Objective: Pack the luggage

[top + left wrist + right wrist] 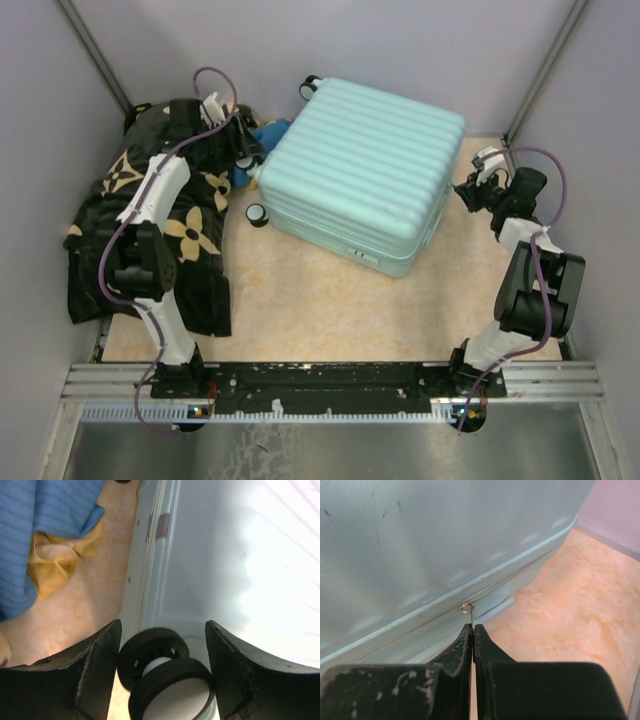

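Observation:
The luggage (pixel 360 170), a pale mint-blue ribbed suitcase, lies closed and flat on the table. My left gripper (pixel 245 158) is at its left corner. In the left wrist view (pixel 162 625) its jaws stand wide on either side of a black-and-white double wheel (pixel 167 680), and both fingers seem to touch it. My right gripper (pixel 468 192) is at the suitcase's right side. In the right wrist view (pixel 472 626) it is shut on the thin metal zip pull, just below the slider (pixel 466 607) on the zip seam.
A black blanket with tan flowers (pixel 190 235) lies at the left under my left arm. A blue cloth (pixel 45 525) and a yellow cloth (pixel 50 560) lie by the suitcase's left corner. Another wheel (pixel 257 214) faces the front. Walls close in on three sides.

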You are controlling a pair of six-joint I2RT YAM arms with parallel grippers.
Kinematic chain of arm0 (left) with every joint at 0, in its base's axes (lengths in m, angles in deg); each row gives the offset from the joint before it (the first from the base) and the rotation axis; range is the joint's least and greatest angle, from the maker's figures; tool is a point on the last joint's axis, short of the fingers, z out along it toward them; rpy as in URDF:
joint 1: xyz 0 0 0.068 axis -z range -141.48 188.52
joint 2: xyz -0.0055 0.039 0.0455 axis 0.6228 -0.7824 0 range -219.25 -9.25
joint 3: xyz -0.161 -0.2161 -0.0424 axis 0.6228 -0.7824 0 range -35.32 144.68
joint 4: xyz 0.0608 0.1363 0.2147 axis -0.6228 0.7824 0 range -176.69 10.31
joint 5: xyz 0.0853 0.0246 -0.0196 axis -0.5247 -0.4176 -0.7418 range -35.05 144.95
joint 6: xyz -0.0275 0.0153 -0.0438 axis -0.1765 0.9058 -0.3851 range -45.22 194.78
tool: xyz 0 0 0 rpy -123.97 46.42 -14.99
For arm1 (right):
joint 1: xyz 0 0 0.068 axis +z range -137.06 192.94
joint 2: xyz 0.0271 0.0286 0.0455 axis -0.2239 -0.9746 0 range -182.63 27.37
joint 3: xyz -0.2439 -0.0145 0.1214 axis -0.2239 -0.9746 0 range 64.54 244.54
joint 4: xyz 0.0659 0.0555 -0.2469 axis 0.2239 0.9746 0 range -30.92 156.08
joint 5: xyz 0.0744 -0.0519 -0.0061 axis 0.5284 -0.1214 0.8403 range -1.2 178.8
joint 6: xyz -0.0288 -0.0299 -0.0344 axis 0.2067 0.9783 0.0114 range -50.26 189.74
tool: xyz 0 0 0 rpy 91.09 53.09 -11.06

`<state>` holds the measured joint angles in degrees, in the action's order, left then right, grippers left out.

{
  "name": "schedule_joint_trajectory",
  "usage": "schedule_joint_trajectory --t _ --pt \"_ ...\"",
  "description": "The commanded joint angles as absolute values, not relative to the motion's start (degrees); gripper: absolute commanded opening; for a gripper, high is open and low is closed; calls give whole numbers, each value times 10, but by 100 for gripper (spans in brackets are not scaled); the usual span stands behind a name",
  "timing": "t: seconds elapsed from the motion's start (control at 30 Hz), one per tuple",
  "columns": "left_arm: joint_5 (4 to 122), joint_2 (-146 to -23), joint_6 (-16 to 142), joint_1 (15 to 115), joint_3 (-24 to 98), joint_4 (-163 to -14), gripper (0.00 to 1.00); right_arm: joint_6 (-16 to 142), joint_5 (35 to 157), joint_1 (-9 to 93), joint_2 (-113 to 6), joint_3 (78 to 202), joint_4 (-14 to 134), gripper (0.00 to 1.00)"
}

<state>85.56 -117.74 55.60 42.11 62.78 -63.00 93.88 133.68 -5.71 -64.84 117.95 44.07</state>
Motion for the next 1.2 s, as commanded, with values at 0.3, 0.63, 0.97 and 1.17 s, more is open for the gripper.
schedule_joint_trajectory --t 0.3,0.63,0.97,1.17 --pt "869 -1359 808 429 782 -529 0 960 1367 -1 -527 1072 469 0" --pt "808 -1402 808 418 936 -584 78 890 1339 78 -483 1019 430 0" --pt "916 -1217 894 377 775 -601 90 898 1302 10 -528 1072 398 0" --pt "977 -1170 979 384 761 -537 88 833 1287 -60 -612 1184 354 0"
